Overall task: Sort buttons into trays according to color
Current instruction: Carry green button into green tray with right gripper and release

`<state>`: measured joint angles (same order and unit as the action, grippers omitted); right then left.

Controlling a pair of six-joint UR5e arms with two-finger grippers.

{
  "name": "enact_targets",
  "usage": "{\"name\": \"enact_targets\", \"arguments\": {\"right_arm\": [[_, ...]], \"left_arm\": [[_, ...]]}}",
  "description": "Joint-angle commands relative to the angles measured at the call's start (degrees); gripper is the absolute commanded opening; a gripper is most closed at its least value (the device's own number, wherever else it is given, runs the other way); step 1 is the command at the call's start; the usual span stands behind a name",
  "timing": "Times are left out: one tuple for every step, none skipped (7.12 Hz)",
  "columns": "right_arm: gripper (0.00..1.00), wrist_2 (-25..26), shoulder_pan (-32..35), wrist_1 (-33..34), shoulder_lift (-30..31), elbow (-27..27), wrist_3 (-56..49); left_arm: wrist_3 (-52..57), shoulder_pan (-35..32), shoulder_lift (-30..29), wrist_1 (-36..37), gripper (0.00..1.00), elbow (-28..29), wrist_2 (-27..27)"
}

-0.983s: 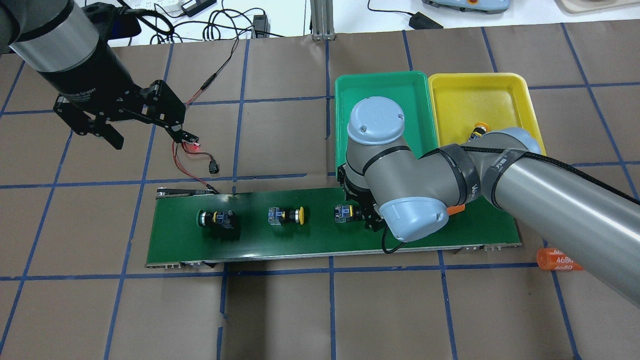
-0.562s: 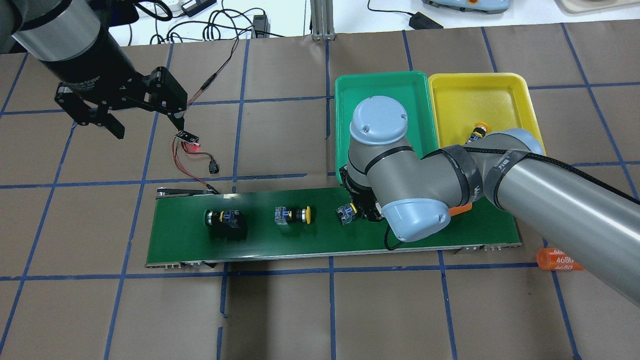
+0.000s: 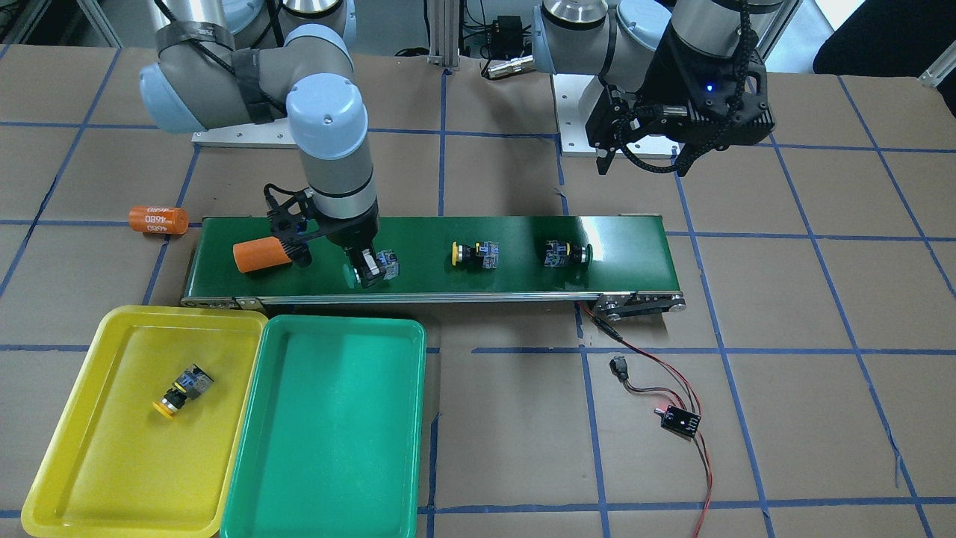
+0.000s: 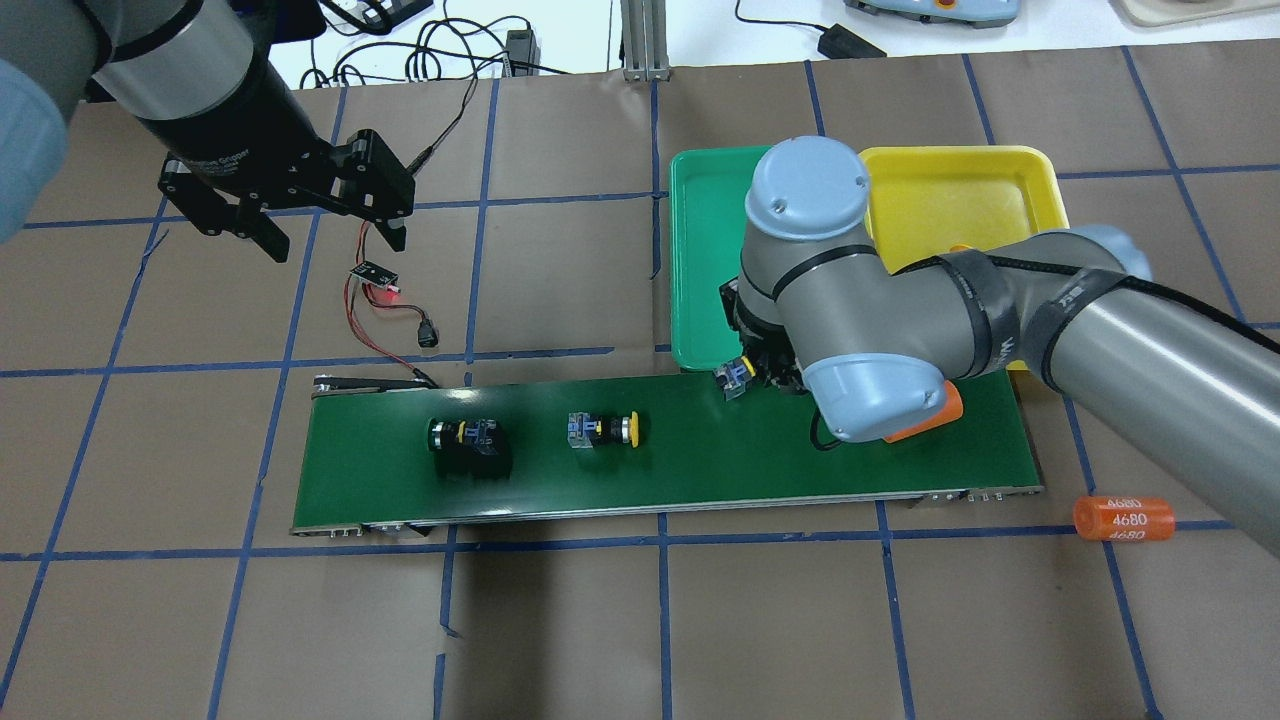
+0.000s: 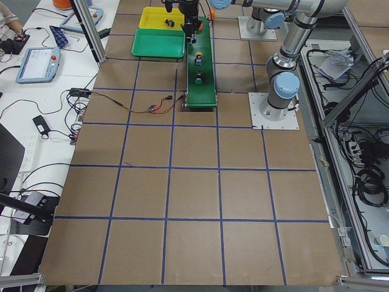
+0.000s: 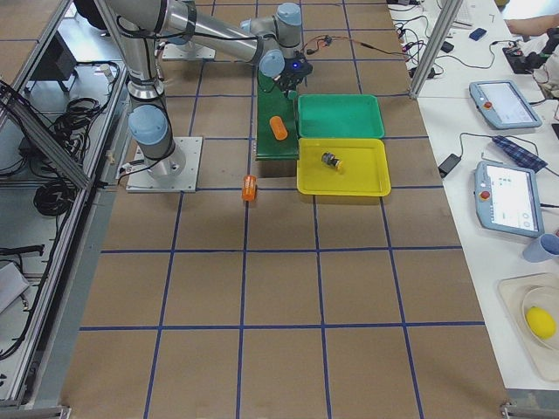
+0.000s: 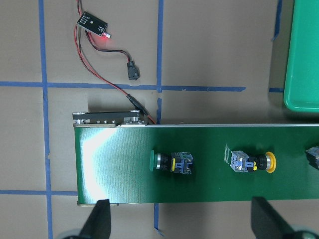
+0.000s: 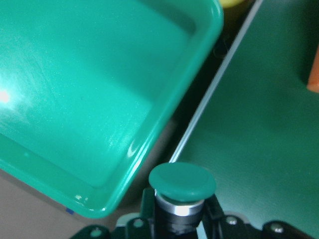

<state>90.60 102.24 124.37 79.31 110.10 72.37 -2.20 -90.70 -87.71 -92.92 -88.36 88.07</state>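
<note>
My right gripper (image 3: 366,273) is shut on a green-capped button (image 8: 182,181), held over the belt's far edge just short of the green tray (image 4: 705,250). Its black-and-blue body (image 4: 735,378) sticks out from under the wrist. Another green button (image 4: 465,435) and a yellow button (image 4: 603,429) lie on their sides on the belt. A second yellow button (image 3: 183,388) lies in the yellow tray (image 3: 97,448). My left gripper (image 4: 330,235) hangs open and empty above the table, left of and beyond the belt.
The dark-green conveyor belt (image 4: 700,470) runs across the middle. One orange cylinder (image 3: 261,255) lies on its side on the belt near my right wrist, and another (image 4: 1120,518) lies on the table beside it. A small sensor board (image 4: 375,275) with red wires sits beyond the belt's left end.
My right gripper has lifted the green button off the belt and carried it toward the green tray. Both buttons on the belt have drifted right. My left gripper has shifted right.
</note>
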Motion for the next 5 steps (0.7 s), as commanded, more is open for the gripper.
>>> {"name": "enact_targets", "arguments": {"right_arm": [[0.00,-5.05,-8.18,0.78,-2.65,-4.60,-9.30],[0.00,-5.00,-8.11,1.22,-7.02,-8.54,-9.00],[0.00,-5.08,-8.20,1.92,-11.94,-12.06,-9.00],[0.12,-5.17,-8.03,5.06,-15.73,-14.01,-9.00],[0.78,-5.26,-7.68,5.70,-17.25,-13.95,-9.08]], "left_arm": [[0.27,-0.18,0.08,0.28,1.00,0.03,-0.09],[0.27,-0.10,0.25,0.28,1.00,-0.06,-0.18],[0.10,-0.09,0.34,0.28,1.00,0.03,-0.26],[0.18,-0.09,0.34,0.28,1.00,0.12,-0.26],[0.10,-0.01,0.26,0.20,1.00,1.08,-0.53]]}}
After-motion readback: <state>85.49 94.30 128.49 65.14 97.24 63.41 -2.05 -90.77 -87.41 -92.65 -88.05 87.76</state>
